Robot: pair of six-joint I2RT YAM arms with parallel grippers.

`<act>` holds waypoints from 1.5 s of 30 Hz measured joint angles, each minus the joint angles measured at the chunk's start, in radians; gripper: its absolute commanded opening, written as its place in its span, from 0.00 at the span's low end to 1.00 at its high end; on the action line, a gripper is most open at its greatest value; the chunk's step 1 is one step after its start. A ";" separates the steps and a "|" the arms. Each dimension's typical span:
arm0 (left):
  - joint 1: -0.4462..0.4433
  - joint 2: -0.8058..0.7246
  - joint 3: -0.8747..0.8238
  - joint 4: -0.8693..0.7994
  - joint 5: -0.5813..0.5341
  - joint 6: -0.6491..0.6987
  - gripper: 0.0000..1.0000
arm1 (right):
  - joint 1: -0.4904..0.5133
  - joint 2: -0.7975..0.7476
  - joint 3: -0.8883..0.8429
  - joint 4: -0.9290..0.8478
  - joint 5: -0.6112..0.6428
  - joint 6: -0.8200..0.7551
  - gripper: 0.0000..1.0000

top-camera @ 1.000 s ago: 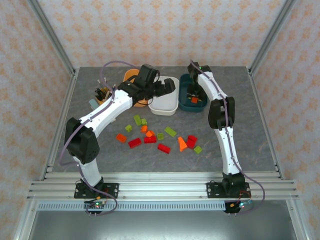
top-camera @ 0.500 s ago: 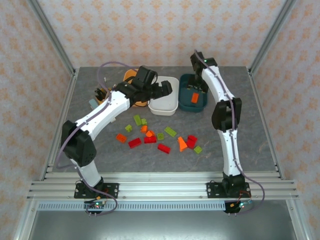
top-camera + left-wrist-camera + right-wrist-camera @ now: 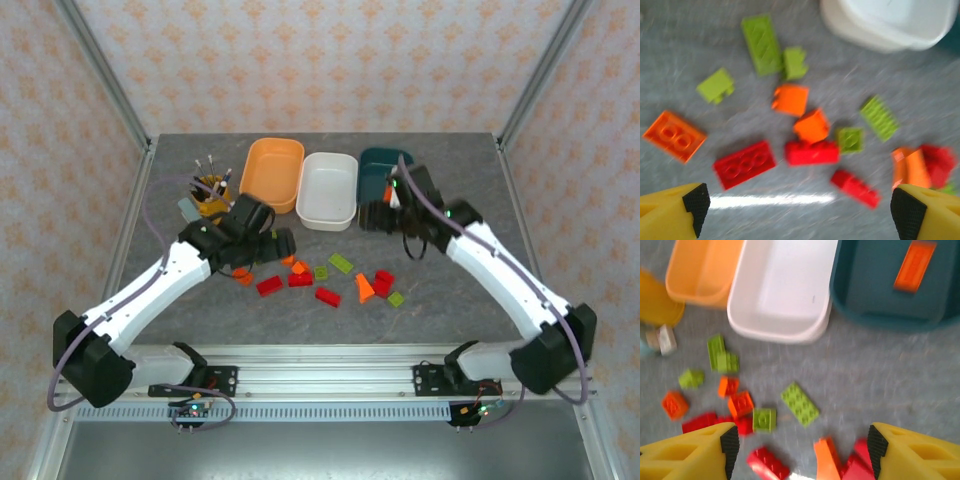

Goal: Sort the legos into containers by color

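Note:
The legos, red, lime green and orange, lie scattered mid-table around a red brick (image 3: 300, 279). Behind them stand the containers: an orange tub (image 3: 272, 165), a white tub (image 3: 328, 185) and a dark teal tub (image 3: 378, 160). An orange brick (image 3: 915, 265) lies in the teal tub (image 3: 875, 300). My left gripper (image 3: 280, 246) hovers open at the pile's left end, above a red brick (image 3: 744, 164), nothing between its fingers (image 3: 692, 202). Open and empty too, my right gripper (image 3: 374, 216) hangs in front of the teal tub, over a green plate (image 3: 800, 404) and an orange slope (image 3: 826, 460).
A yellow cup of brushes (image 3: 209, 190) stands left of the orange tub, close to my left arm. The right arm crosses over the teal tub's near rim. Metal frame posts rise at the table's back corners.
Both arms have swung back from the tubs toward the pile. The right gripper has opened, and the orange brick now lies in the teal tub. The left gripper has come down at the pile's left.

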 measured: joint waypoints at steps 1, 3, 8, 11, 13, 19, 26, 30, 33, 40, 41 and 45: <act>-0.019 0.007 -0.026 -0.011 -0.004 0.019 0.94 | 0.017 -0.038 -0.076 0.024 -0.017 -0.002 0.71; -0.066 0.034 -0.058 -0.024 -0.014 0.056 0.94 | 0.062 -0.111 -0.220 0.076 -0.043 -0.008 0.73; -0.140 0.134 -0.058 -0.026 -0.056 0.202 0.90 | 0.140 -0.273 -0.428 0.139 -0.069 -0.021 0.73; -0.138 0.200 -0.021 -0.039 -0.085 0.306 0.91 | 0.151 -0.292 -0.449 0.163 -0.068 -0.022 0.74; -0.131 0.240 0.007 -0.045 -0.090 0.369 0.91 | 0.159 -0.291 -0.449 0.180 -0.064 -0.022 0.74; -0.095 0.330 0.027 -0.057 -0.093 0.511 0.90 | 0.164 -0.291 -0.449 0.208 -0.059 -0.006 0.75; -0.051 0.378 0.028 -0.071 -0.093 0.595 0.87 | 0.166 -0.295 -0.475 0.238 -0.069 0.013 0.76; -0.049 0.421 0.036 -0.072 -0.082 0.631 0.84 | 0.167 -0.293 -0.478 0.256 -0.073 0.021 0.75; -0.049 0.449 0.038 -0.071 -0.082 0.648 0.83 | 0.167 -0.280 -0.478 0.269 -0.073 0.024 0.75; -0.049 0.490 0.039 -0.058 -0.087 0.657 0.70 | 0.167 -0.229 -0.478 0.283 -0.073 0.028 0.75; -0.049 0.501 0.039 -0.055 -0.087 0.655 0.67 | 0.167 -0.225 -0.478 0.285 -0.072 0.028 0.75; -0.049 0.528 0.037 -0.042 -0.092 0.653 0.55 | 0.167 -0.214 -0.478 0.293 -0.072 0.028 0.74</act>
